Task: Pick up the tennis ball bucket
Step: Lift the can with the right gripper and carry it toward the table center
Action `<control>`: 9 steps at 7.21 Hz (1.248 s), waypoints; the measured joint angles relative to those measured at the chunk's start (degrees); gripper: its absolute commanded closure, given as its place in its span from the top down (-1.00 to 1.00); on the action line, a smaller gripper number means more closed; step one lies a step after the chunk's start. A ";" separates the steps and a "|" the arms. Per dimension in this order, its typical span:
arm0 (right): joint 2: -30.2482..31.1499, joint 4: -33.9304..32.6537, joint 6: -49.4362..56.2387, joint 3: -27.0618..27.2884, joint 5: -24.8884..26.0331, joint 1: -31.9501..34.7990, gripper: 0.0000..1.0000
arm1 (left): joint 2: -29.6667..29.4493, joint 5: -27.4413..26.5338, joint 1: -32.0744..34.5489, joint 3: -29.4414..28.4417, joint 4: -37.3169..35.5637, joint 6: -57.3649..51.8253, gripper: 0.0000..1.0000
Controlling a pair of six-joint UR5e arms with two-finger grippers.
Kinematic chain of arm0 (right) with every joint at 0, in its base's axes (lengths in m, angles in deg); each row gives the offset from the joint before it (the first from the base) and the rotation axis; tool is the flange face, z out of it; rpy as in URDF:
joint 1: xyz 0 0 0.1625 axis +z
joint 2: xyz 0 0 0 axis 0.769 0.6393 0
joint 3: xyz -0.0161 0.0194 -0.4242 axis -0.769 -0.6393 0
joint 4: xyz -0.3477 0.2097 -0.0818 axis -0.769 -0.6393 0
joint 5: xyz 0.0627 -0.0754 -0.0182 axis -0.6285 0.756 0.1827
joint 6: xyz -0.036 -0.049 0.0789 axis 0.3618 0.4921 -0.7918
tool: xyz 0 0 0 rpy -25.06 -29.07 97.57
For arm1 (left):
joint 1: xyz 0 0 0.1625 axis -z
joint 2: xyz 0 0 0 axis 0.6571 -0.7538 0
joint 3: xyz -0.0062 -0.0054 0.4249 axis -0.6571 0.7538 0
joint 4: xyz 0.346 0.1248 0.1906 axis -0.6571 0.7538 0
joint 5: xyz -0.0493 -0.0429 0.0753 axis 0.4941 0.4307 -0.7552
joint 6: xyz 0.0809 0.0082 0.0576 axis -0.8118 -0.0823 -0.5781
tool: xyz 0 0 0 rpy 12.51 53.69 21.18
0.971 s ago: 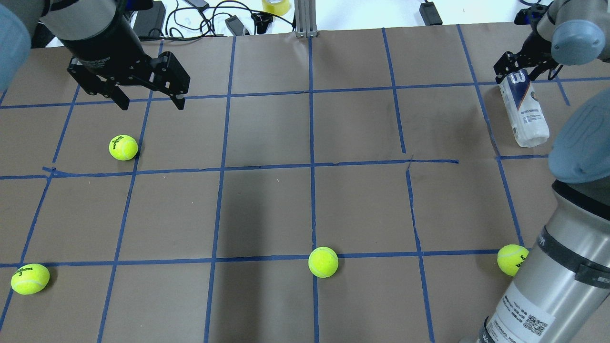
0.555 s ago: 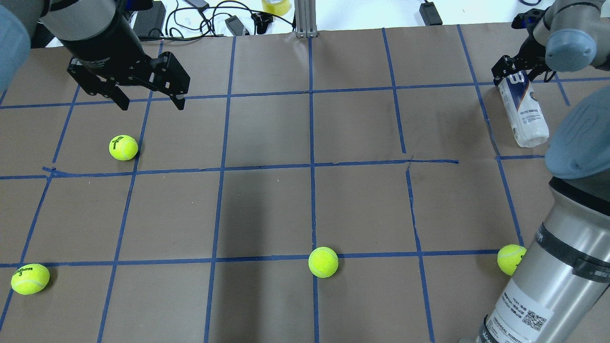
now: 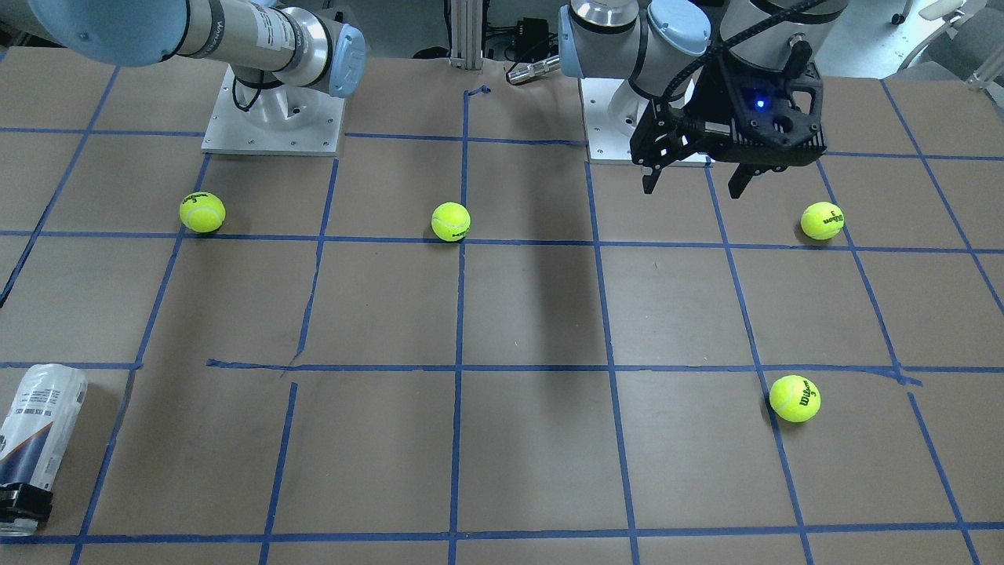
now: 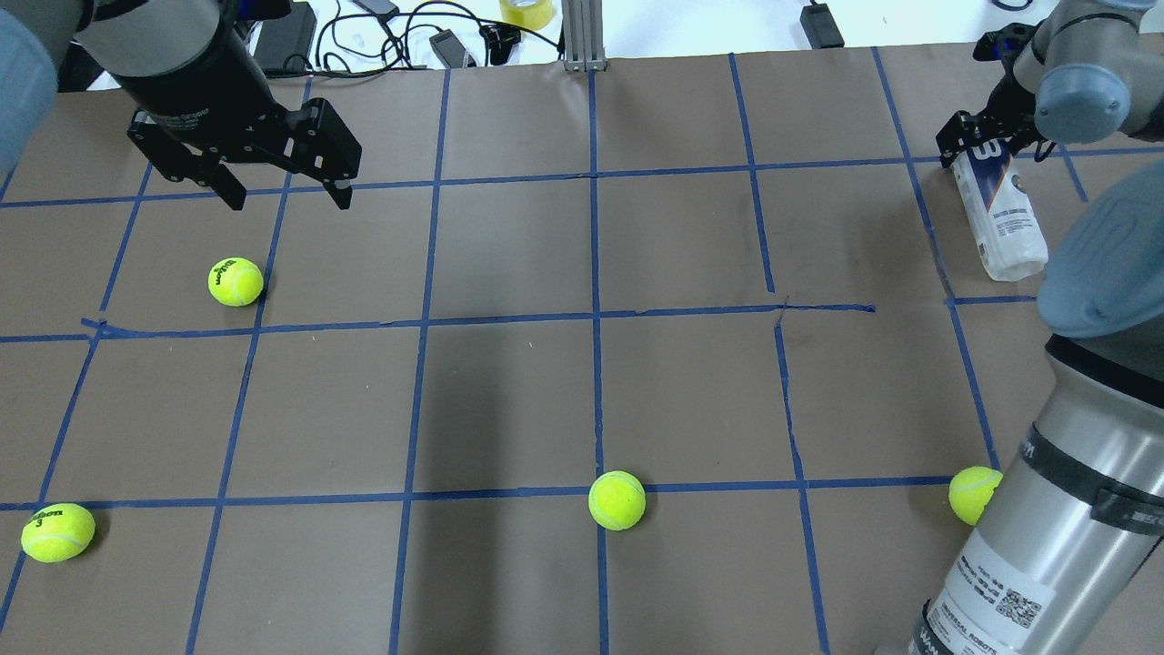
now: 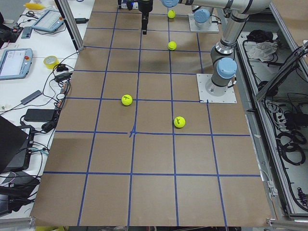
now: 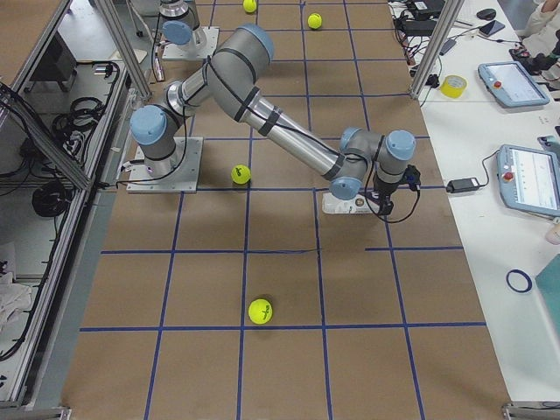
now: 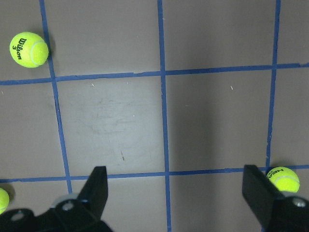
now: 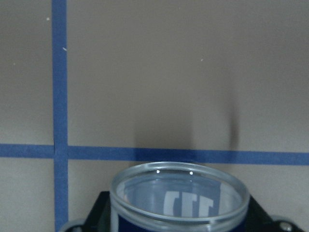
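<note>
The tennis ball bucket (image 4: 1000, 214), a clear can with a white and navy label, lies slanted at the far right of the table. My right gripper (image 4: 975, 138) is closing around its far, open end. It also shows at the lower left of the front view (image 3: 39, 428), with the gripper (image 3: 23, 502) at its end. The right wrist view shows its clear round rim (image 8: 178, 193) between the fingers. My left gripper (image 4: 282, 189) is open and empty above the far left of the table, and also shows in the front view (image 3: 694, 176).
Several yellow-green tennis balls lie on the brown gridded table: one near the left gripper (image 4: 235, 281), one at the near left (image 4: 57, 532), one at the near middle (image 4: 617, 499), one by the right arm (image 4: 973, 494). Cables and devices lie beyond the far edge.
My right gripper has lowered slightly around the can's far end. The left arm and the balls have not moved.
</note>
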 measured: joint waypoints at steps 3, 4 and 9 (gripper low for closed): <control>1.91 0.69 0.53 0.07 -0.68 0.15 0.02 | 0.00 0.00 -0.01 -0.04 0.00 0.07 1.00; 2.93 1.01 0.99 0.11 -1.15 0.43 0.03 | 0.00 0.00 -0.08 -0.04 0.00 0.08 1.00; 10.77 6.19 8.95 0.81 -3.07 12.51 -0.42 | 0.00 0.00 -0.34 -0.04 0.00 0.06 1.00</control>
